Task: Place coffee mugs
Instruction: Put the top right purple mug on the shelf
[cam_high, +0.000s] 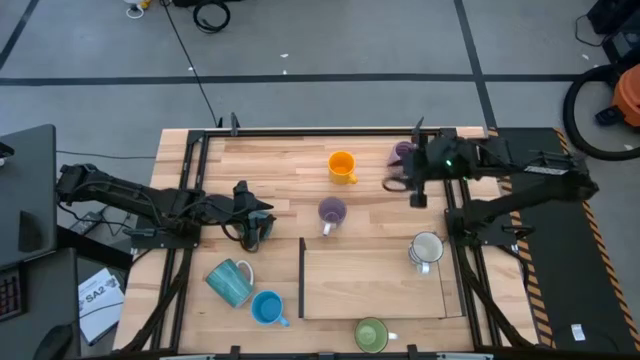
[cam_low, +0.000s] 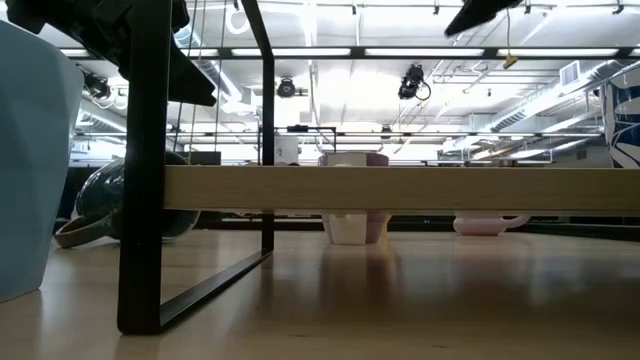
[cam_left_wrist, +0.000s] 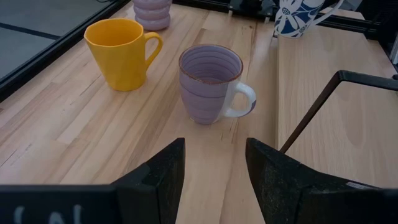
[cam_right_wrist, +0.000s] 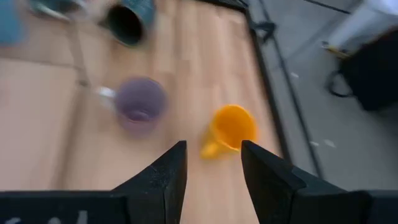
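Eight mugs are on the table. In the high view I see an orange mug (cam_high: 342, 166), a purple mug (cam_high: 331, 212) at the middle, a second purple mug (cam_high: 403, 152) at the far right, a white mug (cam_high: 427, 250), a green mug (cam_high: 371, 334), a bright blue mug (cam_high: 267, 308), a teal mug (cam_high: 230, 281) and a dark teal mug (cam_high: 250, 236) on its side. My left gripper (cam_left_wrist: 214, 162) is open, raised above the dark teal mug, facing the middle purple mug (cam_left_wrist: 210, 84). My right gripper (cam_right_wrist: 213, 168) is open, raised to the right of the orange mug (cam_right_wrist: 230, 127).
A low wooden shelf on a black metal frame (cam_high: 375, 285) stands at the near middle of the table; the low view shows its board (cam_low: 400, 188) and a leg (cam_low: 140, 180). The white mug stands on it; the green and blue mugs sit around it. The orange mug and the middle purple mug stand between the two arms.
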